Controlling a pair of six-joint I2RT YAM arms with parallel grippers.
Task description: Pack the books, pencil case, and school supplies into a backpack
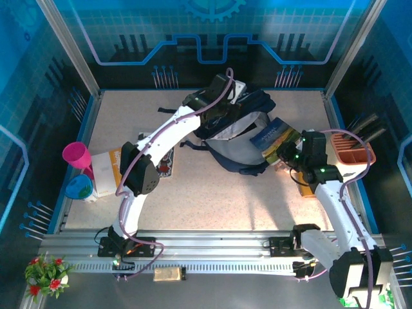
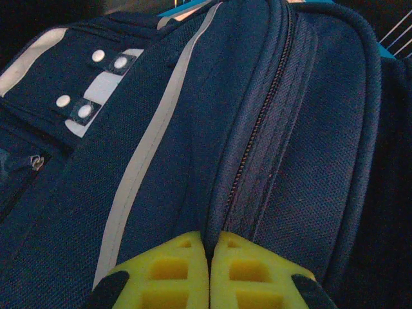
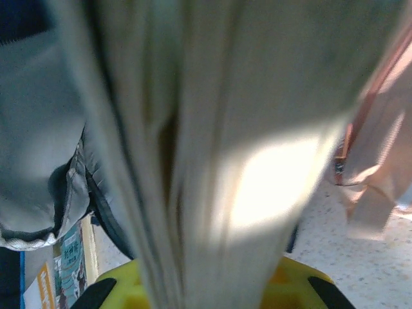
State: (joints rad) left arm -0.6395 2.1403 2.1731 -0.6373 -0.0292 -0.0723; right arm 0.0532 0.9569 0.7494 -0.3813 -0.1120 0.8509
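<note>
The dark navy backpack [image 1: 239, 132] lies at the back centre of the table. My left gripper [image 1: 221, 93] is at its top end. In the left wrist view the left gripper [image 2: 210, 235] is shut on a fold of backpack [image 2: 161, 161] fabric beside the zipper. My right gripper [image 1: 293, 157] is shut on the blue-green book [image 1: 277, 137], which is tilted against the backpack's right side. Its page edges [image 3: 212, 148] run up between the yellow fingers [image 3: 302, 290]. Another book [image 1: 166, 168] lies flat, partly hidden under the left arm. The pencil case is not identifiable.
A magenta cup [image 1: 76, 156], a blue round piece [image 1: 80, 188] and a white and orange flat piece [image 1: 106, 170] sit at the left edge. A salmon-orange holder with black handles [image 1: 355, 152] stands at the right edge. A pinkish-beige object [image 3: 373, 167] lies right of the held book.
</note>
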